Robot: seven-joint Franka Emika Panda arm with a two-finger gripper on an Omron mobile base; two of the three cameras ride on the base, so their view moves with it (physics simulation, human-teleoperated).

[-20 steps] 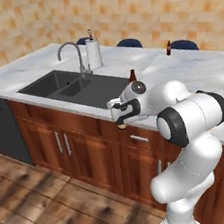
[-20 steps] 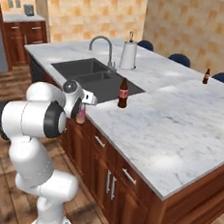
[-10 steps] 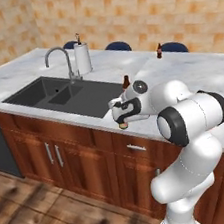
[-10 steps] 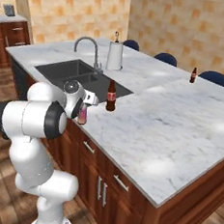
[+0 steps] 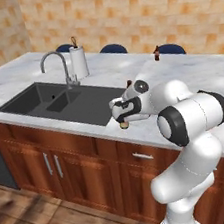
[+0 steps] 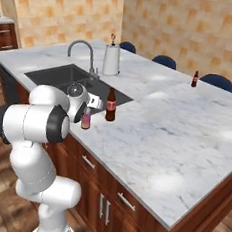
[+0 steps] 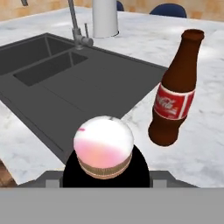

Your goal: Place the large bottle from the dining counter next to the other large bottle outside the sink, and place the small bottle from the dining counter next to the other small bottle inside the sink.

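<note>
While the end effector [image 6: 90, 104] hangs low over the tabletop [image 6: 176, 139] edge, it holds the pink bottle [image 6: 86, 119], closed around its top. In the hand view the pale pink-and-white body [image 7: 103, 146] sits directly below the camera. Just beside it stands the dark brown bottle [image 6: 110, 105] with a red label, upright on the marble, near the corner of the sink [image 5: 57, 100]. The small brown bottle [image 6: 195, 79] stands far across the tabletop, near a blue stool [image 6: 217, 81]. Behind the faucet [image 5: 57, 67] stands a white paper roll [image 5: 79, 61].
</note>
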